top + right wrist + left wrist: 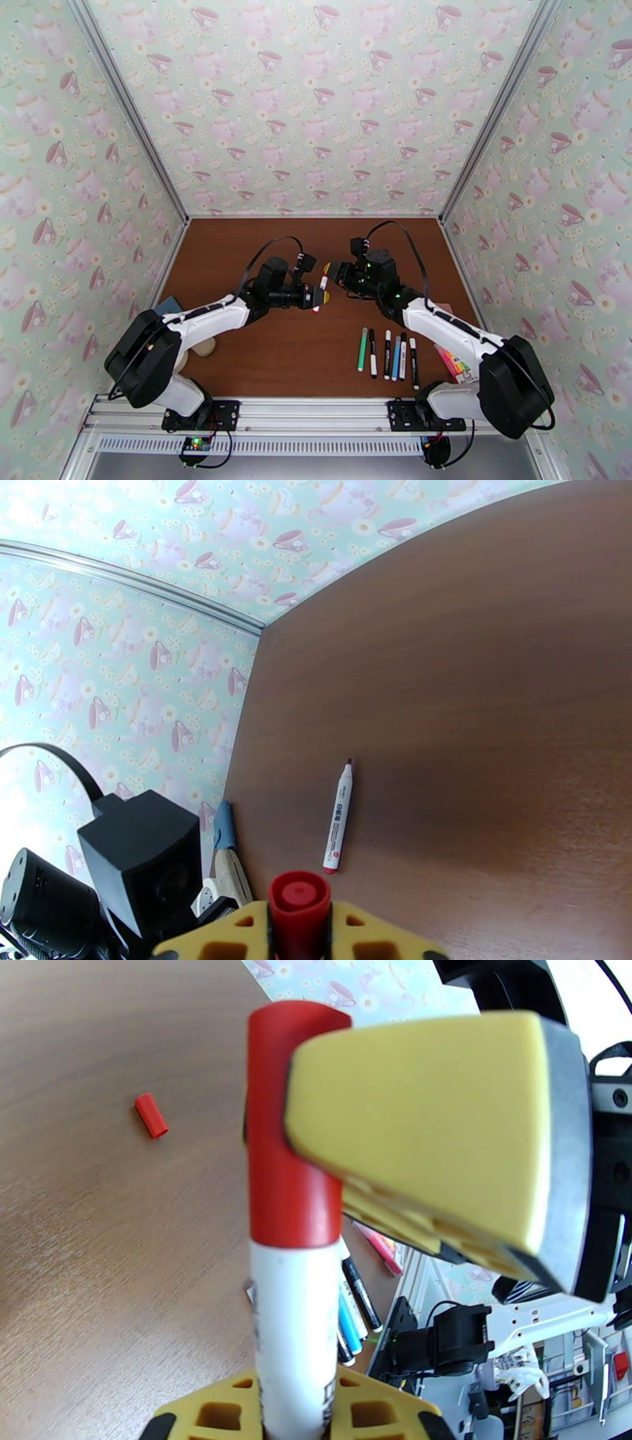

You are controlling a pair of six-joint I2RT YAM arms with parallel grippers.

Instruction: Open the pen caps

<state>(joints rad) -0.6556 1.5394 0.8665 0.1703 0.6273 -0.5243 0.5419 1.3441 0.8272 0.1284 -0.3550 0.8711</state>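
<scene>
So left gripper [294,1414] clamps the white pen [294,1323], and right gripper [299,934] pinches its red cap [286,1157], still on. One loose cap [151,1115] is done; the lower-right pens [387,354] probably wait.

Yellow fingers [229,939] clasp a red cap [299,900]; white pen [338,821] lies beyond.
</scene>
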